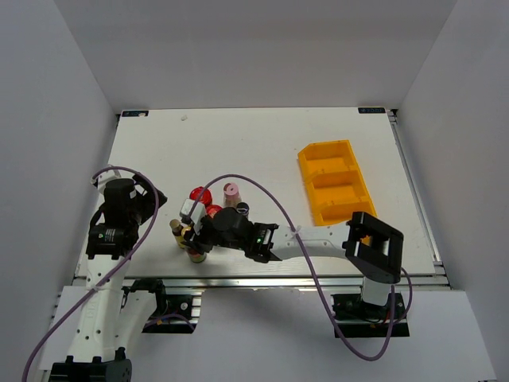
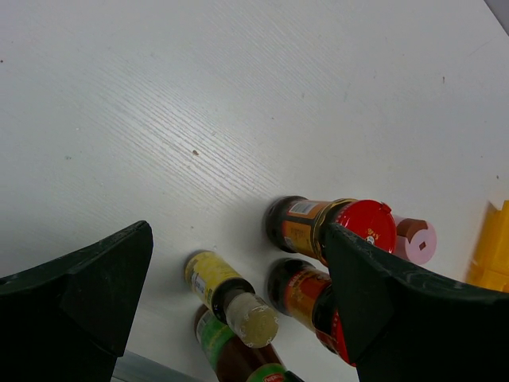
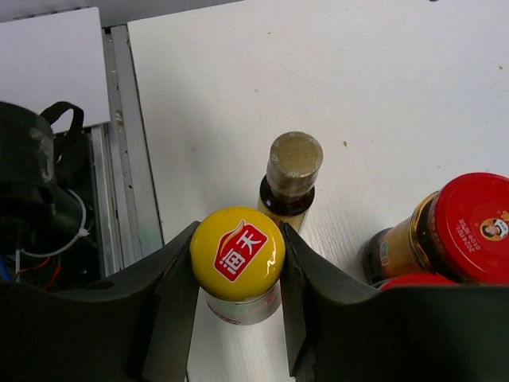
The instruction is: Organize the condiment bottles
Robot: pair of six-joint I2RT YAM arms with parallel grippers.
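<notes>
The right gripper (image 3: 238,240) is clenched on the slim sauce bottle with a round yellow cap and a green-and-red label (image 3: 237,256). One dark finger presses each side of the bottle just under the cap, which carries a red logo. The bottle stands upright on the white desk (image 1: 238,143), close to its near edge and left of centre.

The other condiment containers stand in a loose cluster around it. The slim brown bottle with a dull gold cap (image 3: 293,171) is upright just beyond the held bottle, near it but apart. To the right in the right wrist view are two squat dark jars with red lids. The farther red-lidded jar (image 3: 465,227) shows an orange label, and the nearer red-lidded jar (image 3: 417,280) shows only the edge of its lid. From above, the small pink-capped bottle (image 1: 231,191) stands at the far side of the group. The dark grey-topped shaker (image 1: 242,209) stands just beside the right arm's wrist.

The left gripper (image 2: 236,239) is released, its two dark fingers spread wide. It hangs above the desk to the left of the cluster and touches nothing. The cluster shows between its fingers.

The yellow plastic tray with three compartments (image 1: 314,171) lies well apart, on the right side of the desk.
</notes>
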